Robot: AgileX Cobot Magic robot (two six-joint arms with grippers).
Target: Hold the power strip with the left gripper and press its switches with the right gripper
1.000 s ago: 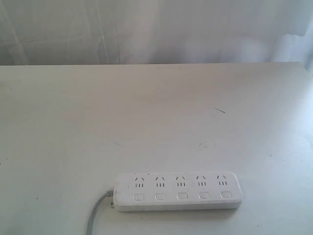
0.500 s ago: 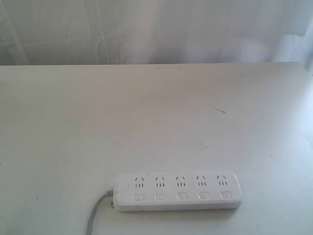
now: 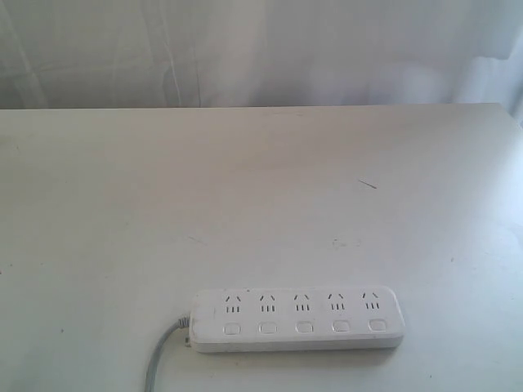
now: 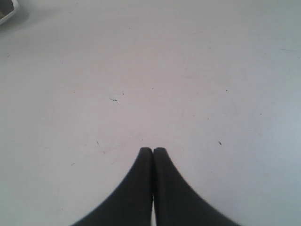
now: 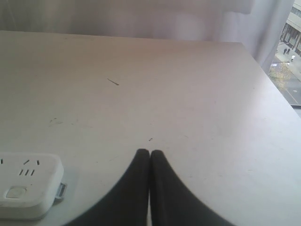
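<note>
The power strip [image 3: 298, 319] lies flat toward the near edge of the tabletop [image 3: 245, 204], long side parallel to that edge and a little toward the right side. Its five socket groups face up, and the switches [image 3: 304, 327] run in a row along the side nearer that edge. Its grey cord [image 3: 159, 359] leaves the left end and runs off toward the near edge. Nothing touches the strip. The right claw [image 5: 149, 153] is closed with its two black fingers pressed together, holding nothing, over bare tabletop; one end of the strip is near it but apart. The left claw [image 4: 153, 151] is likewise closed and empty above the bare surface. Beyond the strip the tabletop is pale, with a small dark mark [image 3: 368, 184] toward the far right. Past the far edge hangs a white curtain [image 3: 261, 49].
</note>
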